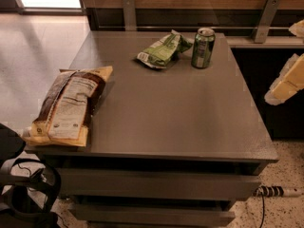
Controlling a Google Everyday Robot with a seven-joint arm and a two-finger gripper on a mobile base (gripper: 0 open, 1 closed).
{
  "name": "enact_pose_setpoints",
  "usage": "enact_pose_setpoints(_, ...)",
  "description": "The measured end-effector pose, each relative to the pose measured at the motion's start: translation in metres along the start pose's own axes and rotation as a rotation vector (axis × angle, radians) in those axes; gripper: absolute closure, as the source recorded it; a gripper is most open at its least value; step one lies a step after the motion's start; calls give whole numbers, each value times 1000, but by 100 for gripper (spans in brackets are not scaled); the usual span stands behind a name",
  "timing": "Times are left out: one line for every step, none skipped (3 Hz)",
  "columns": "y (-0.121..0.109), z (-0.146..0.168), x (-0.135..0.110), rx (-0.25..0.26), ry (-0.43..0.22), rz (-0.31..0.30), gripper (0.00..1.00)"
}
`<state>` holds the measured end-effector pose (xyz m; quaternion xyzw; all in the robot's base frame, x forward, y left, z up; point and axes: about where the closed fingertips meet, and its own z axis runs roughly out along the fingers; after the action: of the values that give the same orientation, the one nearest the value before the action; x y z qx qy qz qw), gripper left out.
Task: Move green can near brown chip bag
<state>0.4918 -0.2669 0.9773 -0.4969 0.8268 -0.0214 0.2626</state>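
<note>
The green can stands upright at the back of the grey table, right of centre. The brown chip bag lies flat at the table's front left edge, label side up, partly overhanging the edge. They are far apart. My gripper shows only as a cream-coloured shape at the right edge of the view, beside and off the table's right side. It is well to the right of the can and holds nothing that I can see.
A light green snack bag lies just left of the can, nearly touching it. A wooden wall with metal brackets runs behind the table. A power strip lies on the floor at the right. Dark equipment sits at bottom left.
</note>
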Motion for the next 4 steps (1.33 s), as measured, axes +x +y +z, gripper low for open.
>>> enact_pose_setpoints(-43, 16, 11, 69, -156, 137, 0)
enact_pose_setpoints(-87, 29, 3, 162, -358, 257, 0)
enact_pose_setpoints(-101, 40, -3, 207, -452, 302, 0)
enact_pose_setpoints(-108, 70, -29, 185, -565, 298, 0)
